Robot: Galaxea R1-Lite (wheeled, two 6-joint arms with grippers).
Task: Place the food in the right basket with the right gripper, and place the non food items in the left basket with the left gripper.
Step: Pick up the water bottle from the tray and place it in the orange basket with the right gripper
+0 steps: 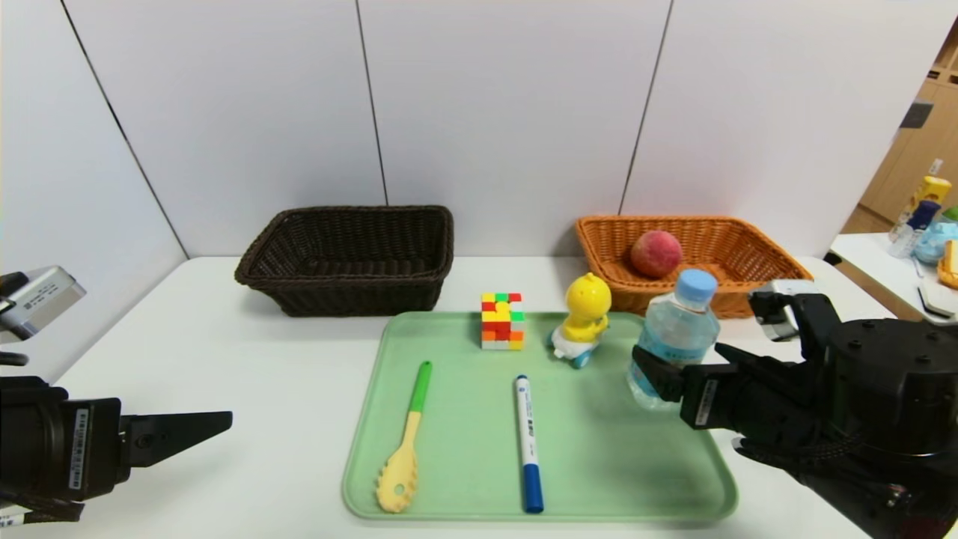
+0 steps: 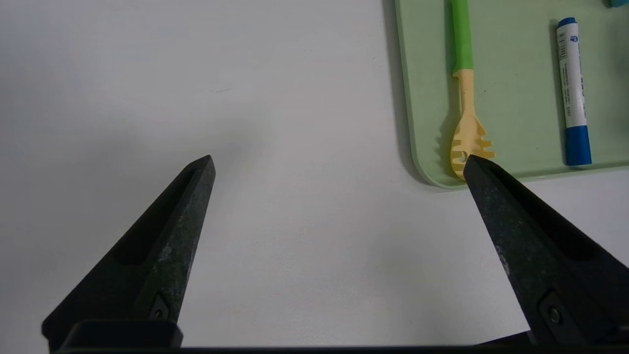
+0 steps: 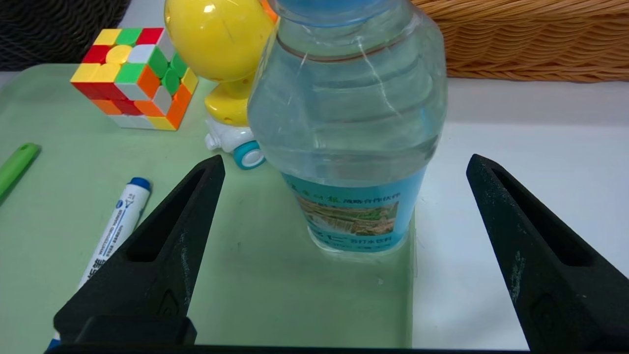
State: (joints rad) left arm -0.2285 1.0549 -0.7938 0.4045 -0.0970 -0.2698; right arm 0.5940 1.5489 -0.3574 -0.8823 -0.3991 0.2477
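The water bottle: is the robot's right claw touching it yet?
Apart. In the right wrist view the water bottle stands on the green tray between the right gripper's open fingers, with bare tray and table showing on both sides.

Your water bottle (image 1: 676,337) stands upright at the tray's (image 1: 464,509) right edge; the peach (image 1: 656,254) lies inside the orange basket (image 1: 756,254).
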